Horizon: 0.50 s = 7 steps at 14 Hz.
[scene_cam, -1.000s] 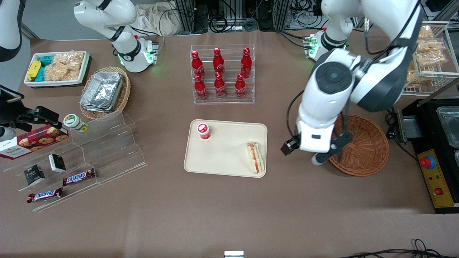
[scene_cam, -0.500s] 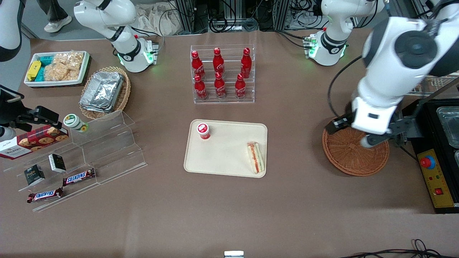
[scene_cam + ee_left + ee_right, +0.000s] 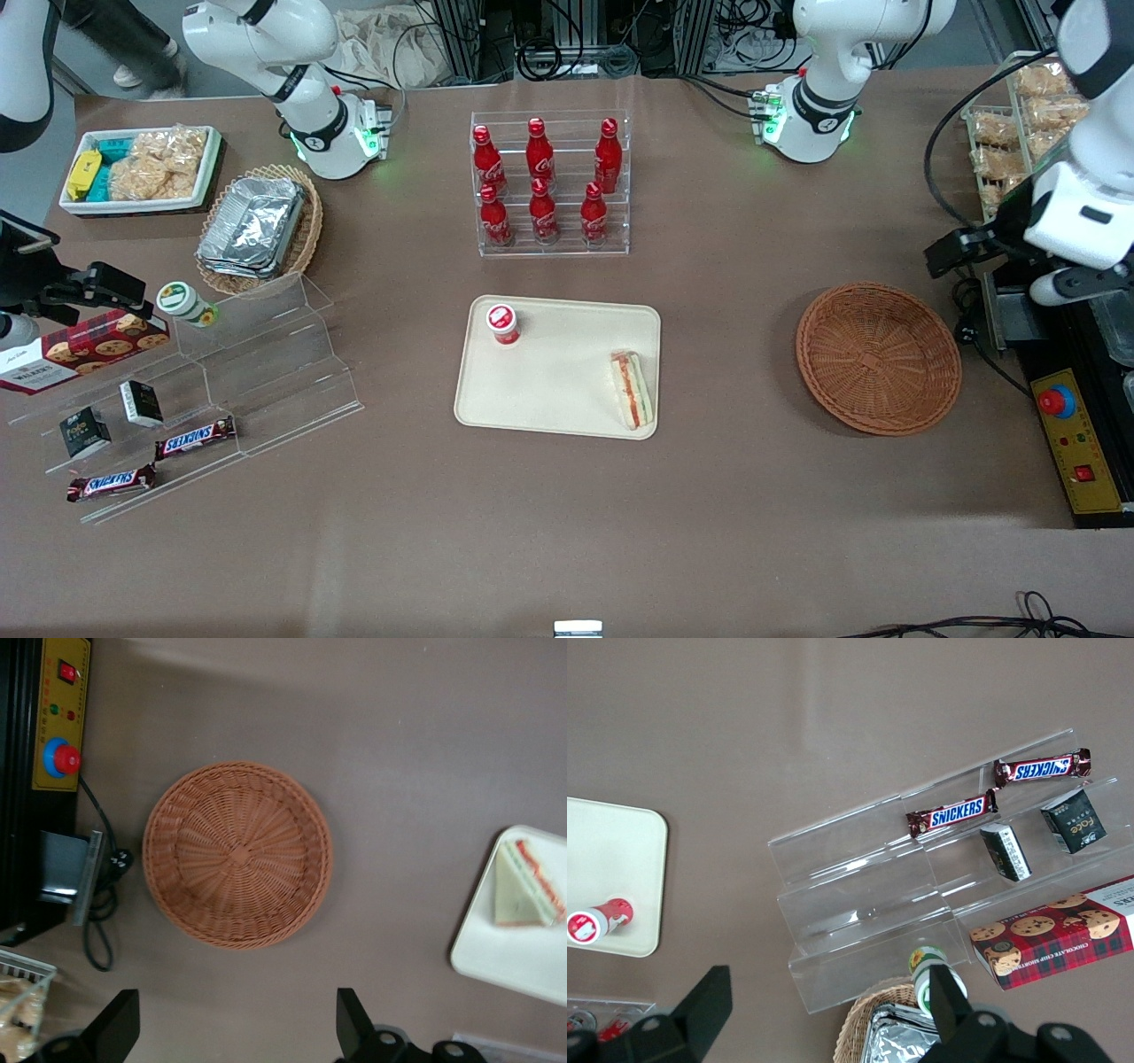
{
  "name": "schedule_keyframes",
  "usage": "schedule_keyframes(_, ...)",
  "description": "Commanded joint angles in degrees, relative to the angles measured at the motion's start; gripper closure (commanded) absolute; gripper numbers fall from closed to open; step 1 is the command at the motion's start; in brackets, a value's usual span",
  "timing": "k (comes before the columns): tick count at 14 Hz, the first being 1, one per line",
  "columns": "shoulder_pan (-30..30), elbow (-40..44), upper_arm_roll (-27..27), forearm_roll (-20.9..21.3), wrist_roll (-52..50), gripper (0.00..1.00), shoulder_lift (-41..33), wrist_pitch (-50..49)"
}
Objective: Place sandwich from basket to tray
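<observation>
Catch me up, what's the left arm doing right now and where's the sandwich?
The sandwich already lies on the tray, near the tray's edge on the working arm's side, with a small red-capped bottle at the tray's corner toward the parked arm. The basket holds nothing. The left gripper is open and empty, raised high above the table at the working arm's end, past the basket and over the black control box. The placement looks finished.
</observation>
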Motion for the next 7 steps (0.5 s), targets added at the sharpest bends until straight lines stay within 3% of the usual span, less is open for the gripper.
schedule_keyframes(1,-1.1,-4.2,4.0,-1.8,5.7,0.00,-4.1,-0.6)
schedule_keyframes(4,-1.1,-6.9,5.8,-1.9,6.8,0.00,-6.7,-0.6)
schedule_keyframes(7,-1.1,-3.6,5.8,-1.6,7.0,0.00,-5.4,-2.1)
